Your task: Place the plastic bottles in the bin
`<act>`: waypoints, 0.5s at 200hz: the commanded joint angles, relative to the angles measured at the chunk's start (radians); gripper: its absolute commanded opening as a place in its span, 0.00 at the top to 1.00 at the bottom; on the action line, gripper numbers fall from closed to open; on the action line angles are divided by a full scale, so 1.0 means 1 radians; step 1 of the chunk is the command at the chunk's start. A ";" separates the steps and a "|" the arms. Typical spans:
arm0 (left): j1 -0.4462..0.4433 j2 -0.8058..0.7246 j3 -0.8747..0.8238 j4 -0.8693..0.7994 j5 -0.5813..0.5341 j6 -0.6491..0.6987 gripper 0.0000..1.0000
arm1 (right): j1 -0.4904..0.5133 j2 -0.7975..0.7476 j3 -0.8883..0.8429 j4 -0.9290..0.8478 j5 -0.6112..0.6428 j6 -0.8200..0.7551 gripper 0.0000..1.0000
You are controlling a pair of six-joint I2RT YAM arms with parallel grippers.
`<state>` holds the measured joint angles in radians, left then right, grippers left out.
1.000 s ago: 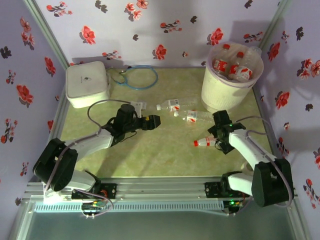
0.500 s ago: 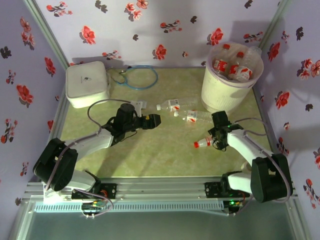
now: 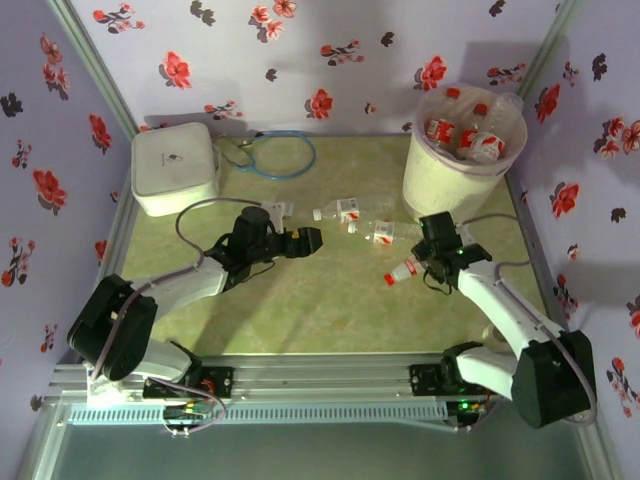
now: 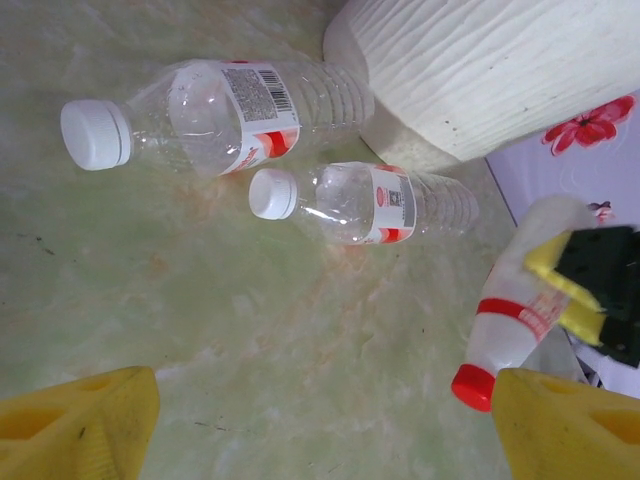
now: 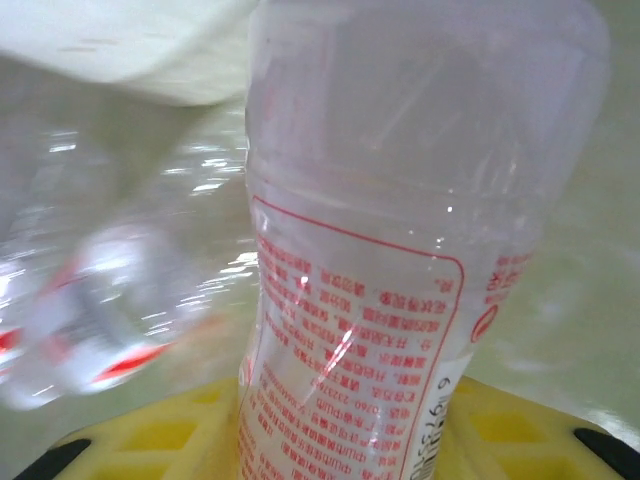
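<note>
Left gripper (image 3: 306, 243): well left of the bin (image 3: 440, 190), jaws wide with nothing between them; its yellow fingers (image 4: 85, 430) sit at the lower corners of the left wrist view.
Loose bottles: two with white caps lie on their sides left of the bin's foot. The first bottle (image 3: 338, 211) is farther from the bin and the second bottle (image 3: 381, 233) is near its base. Both are ahead of the left gripper and apart from it.
Red-capped bottle (image 3: 404, 271): in front of the bin, tilted, cap pointing away from the bin, body clamped between yellow pads (image 4: 545, 262).
Right gripper (image 3: 424, 268): just in front of the bin's foot, closed narrow around the red-capped bottle.
Bottles in the bin (image 3: 462, 135): heaped at the top, with red caps and red-white labels.
Hard to make out: a clear shape (image 3: 279, 209) beside the left arm, far left of the bin, is partly covered. In the right wrist view a bottle lying to one side is blurred.
Count: two loose bottles plainly seen and one held; the heap in the bin overlaps too much to count.
</note>
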<state>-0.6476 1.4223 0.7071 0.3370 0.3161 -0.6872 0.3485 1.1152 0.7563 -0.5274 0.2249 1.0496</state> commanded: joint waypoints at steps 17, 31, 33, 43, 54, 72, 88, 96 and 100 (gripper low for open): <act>0.006 0.023 0.025 0.047 0.016 -0.040 0.13 | 0.104 -0.028 0.216 0.113 0.102 -0.306 0.57; 0.006 0.018 0.011 0.069 0.017 -0.051 0.14 | 0.108 -0.016 0.310 0.124 0.094 -0.407 0.57; 0.006 0.017 0.008 0.070 0.016 -0.052 0.14 | 0.108 -0.014 0.323 0.127 0.094 -0.422 0.57; 0.006 0.009 -0.008 0.087 0.014 -0.059 0.14 | 0.107 0.000 0.381 0.136 0.095 -0.494 0.57; 0.006 -0.001 -0.019 0.090 0.012 -0.059 0.13 | 0.107 0.024 0.456 0.159 0.096 -0.601 0.58; 0.006 -0.025 -0.031 0.084 0.011 -0.061 0.13 | 0.098 0.088 0.586 0.167 0.134 -0.754 0.58; 0.006 -0.062 -0.034 0.045 0.008 -0.050 0.14 | 0.074 0.145 0.709 0.170 0.171 -0.843 0.57; 0.006 -0.086 -0.039 0.025 0.000 -0.044 0.13 | 0.049 0.180 0.778 0.154 0.189 -0.865 0.58; 0.006 -0.099 -0.044 0.016 -0.008 -0.041 0.14 | 0.034 0.198 0.813 0.145 0.194 -0.871 0.58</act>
<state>-0.6476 1.4052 0.6800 0.3771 0.3176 -0.7319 0.4358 1.2327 1.4113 -0.3870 0.3302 0.3798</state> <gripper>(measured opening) 0.867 0.427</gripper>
